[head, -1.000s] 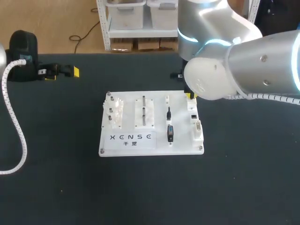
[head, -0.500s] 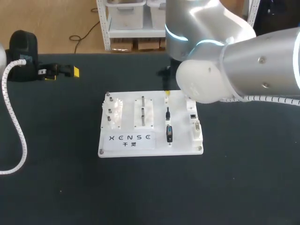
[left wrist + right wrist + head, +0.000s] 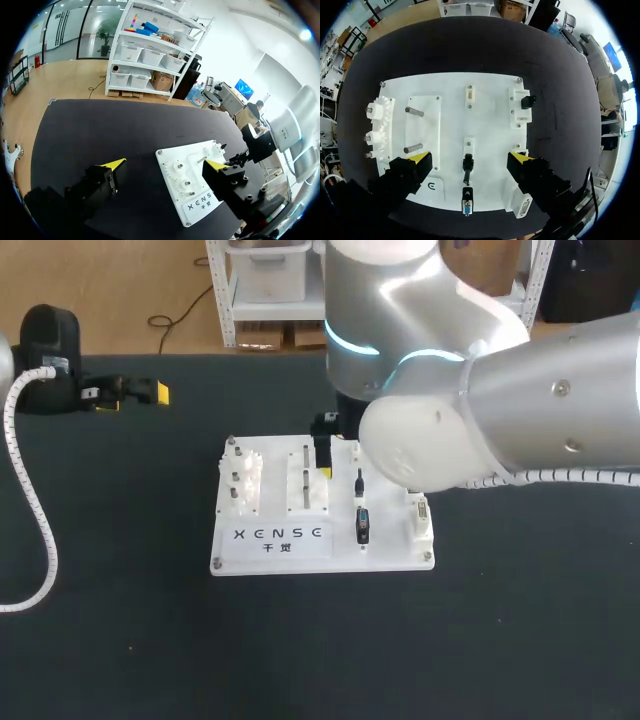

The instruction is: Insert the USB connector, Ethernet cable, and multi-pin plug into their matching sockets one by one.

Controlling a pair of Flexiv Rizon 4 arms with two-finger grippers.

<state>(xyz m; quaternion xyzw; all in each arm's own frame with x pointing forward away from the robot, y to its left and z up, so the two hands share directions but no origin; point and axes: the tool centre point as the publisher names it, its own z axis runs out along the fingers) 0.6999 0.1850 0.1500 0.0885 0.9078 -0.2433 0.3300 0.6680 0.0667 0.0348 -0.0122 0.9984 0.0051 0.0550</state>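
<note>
The right arm hangs over the white board (image 3: 270,552) in the middle of the dark counter (image 3: 120,640). Its tool (image 3: 469,159) is above the board, yellow fingers spread wide and gripping nothing. Below the gap between them lies the slim black Ethernet plug (image 3: 467,167), and the multi-pin plug (image 3: 466,206) sits in line just beside it, both resting on the board. The left tool (image 3: 165,164) is well apart from the board at the counter's left side, likewise spread and holding nothing
</note>
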